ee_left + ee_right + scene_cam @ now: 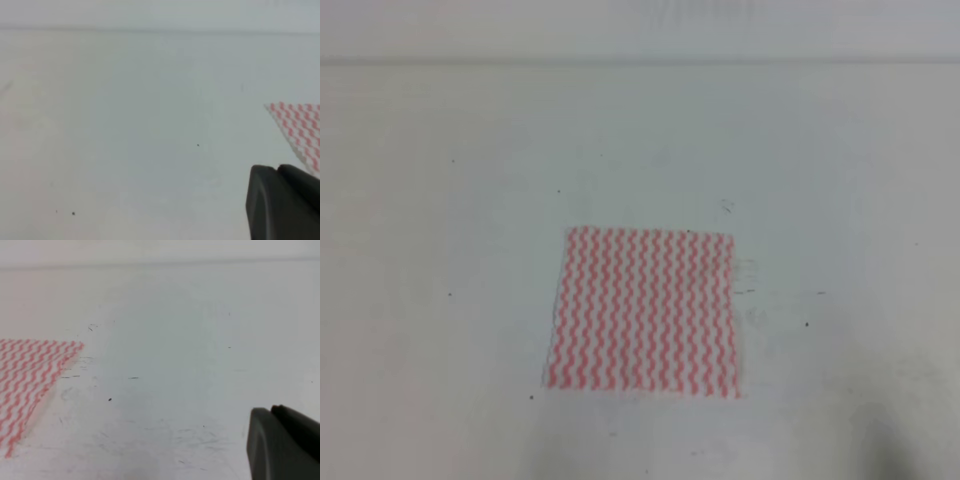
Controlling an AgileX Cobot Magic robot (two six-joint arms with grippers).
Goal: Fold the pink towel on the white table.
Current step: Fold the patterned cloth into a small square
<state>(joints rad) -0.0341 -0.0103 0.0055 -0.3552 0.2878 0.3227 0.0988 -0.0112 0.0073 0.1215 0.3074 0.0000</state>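
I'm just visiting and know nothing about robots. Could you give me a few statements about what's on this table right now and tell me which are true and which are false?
1. The pink towel lies spread flat on the white table. True.
2. A gripper is pinching a corner of the towel. False: in the overhead view no gripper touches it; the left gripper and right gripper show only at the edges of their own cameras.
3. The towel has wavy pink and white stripes. True.
4. A second cloth lies beside the towel. False: it is the only cloth in view.
5. The table has small dark specks. True.
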